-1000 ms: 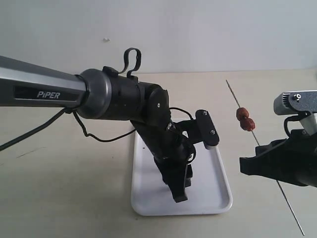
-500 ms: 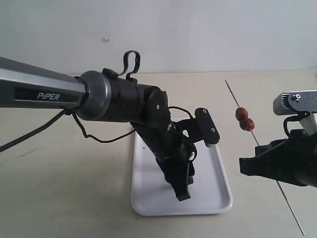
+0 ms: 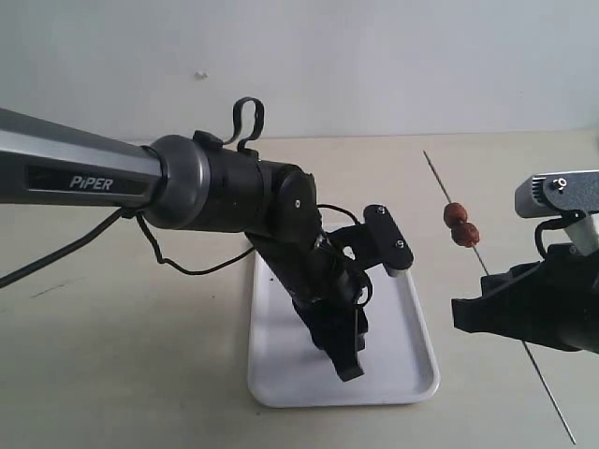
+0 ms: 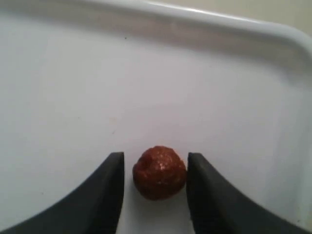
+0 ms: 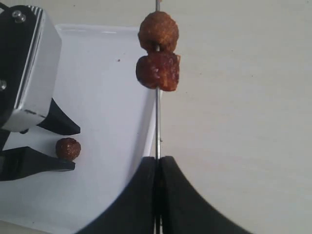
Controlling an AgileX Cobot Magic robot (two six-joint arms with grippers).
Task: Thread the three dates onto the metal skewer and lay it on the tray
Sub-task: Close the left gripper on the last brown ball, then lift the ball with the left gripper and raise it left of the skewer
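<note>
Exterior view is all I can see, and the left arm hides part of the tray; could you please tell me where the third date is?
Observer: The third date lies on the tray, and the left pincer stands open around it, not yet gripping.
Operator: Thank you. Is the skewer actually held?
Observer: Yes, the right pincer is shut on the skewer, a little way along from the two threaded dates.
</note>
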